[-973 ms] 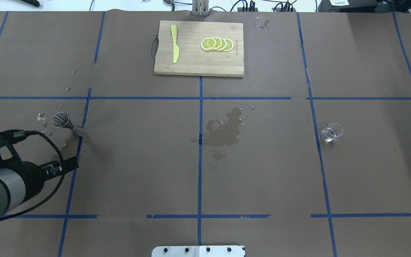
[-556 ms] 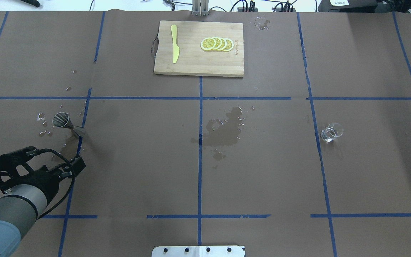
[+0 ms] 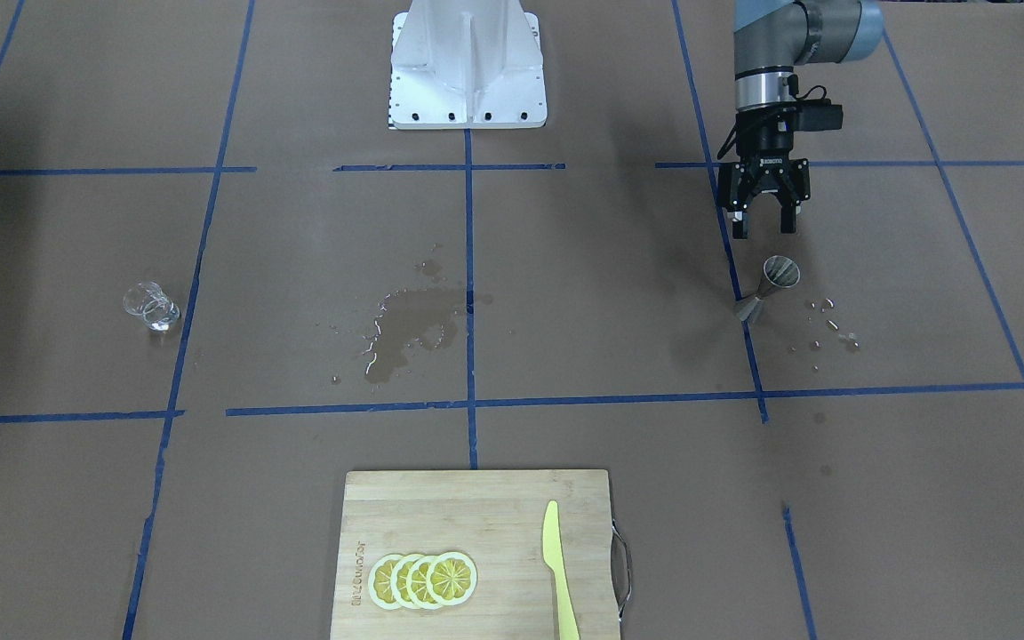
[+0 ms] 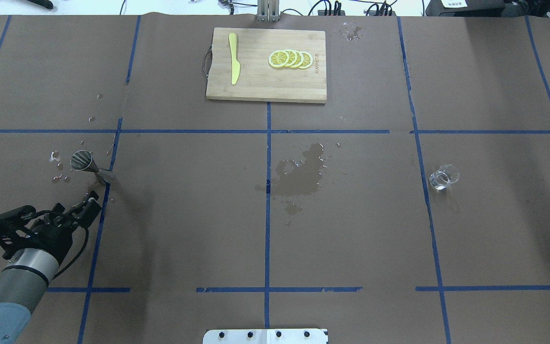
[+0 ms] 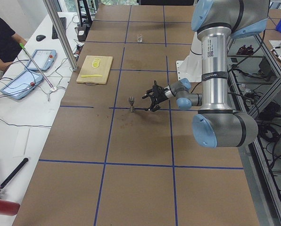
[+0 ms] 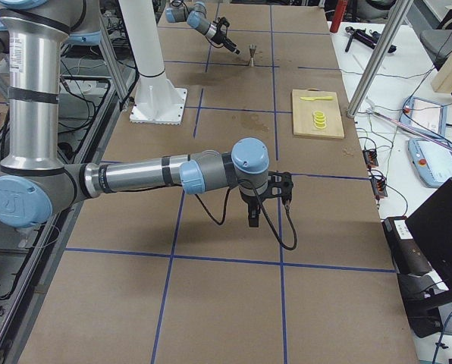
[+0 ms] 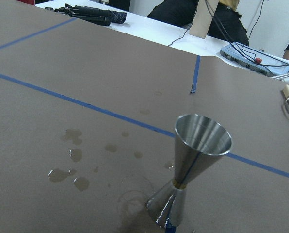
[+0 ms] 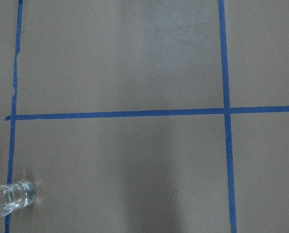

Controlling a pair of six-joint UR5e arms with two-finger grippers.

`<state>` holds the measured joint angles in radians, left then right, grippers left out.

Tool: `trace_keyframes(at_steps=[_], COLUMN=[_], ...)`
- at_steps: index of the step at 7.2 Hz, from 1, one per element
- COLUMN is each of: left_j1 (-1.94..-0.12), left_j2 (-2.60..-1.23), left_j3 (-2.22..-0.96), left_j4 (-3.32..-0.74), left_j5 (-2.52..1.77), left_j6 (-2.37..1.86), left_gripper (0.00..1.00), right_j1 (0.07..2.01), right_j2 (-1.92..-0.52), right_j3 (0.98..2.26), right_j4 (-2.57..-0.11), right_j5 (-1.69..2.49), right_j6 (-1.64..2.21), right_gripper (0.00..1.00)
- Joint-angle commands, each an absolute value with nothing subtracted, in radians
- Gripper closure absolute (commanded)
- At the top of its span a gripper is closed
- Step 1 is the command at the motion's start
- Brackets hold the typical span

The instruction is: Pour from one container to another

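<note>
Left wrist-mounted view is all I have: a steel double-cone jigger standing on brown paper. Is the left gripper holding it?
Observer: No. The left gripper is open, short of the steel double-cone jigger, not touching it.
Operator: Where is the receiving container?
Observer: A small clear glass stands across the table on the robot's right side, beyond a wet stain.
Operator: And the right gripper?
Observer: The right gripper shows only in the exterior right view, not at the glass; it is open.
</note>
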<state>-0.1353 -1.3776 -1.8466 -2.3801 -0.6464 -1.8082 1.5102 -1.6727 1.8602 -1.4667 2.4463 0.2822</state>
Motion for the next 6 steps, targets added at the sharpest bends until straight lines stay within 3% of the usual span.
trace_keyframes(at_steps=[1,6], left_j1=[-0.133,-0.132], left_j2=[-1.381,-1.391], left_j3=[-1.75,-1.773], left_j4=[-2.6,-2.586], left_j5=[-0.583,-0.563], left_j6=[-1.619,-1.467], left_gripper=[0.0,0.0], right_j1=[1.506,1.502], right_j2=[-1.672,-1.671], right_j3=[1.87,1.87], right_j4=[-1.466,-1.466], right_j5=[2.448,2.448], right_j6=[0.285,0.287], right_gripper=[0.0,0.0])
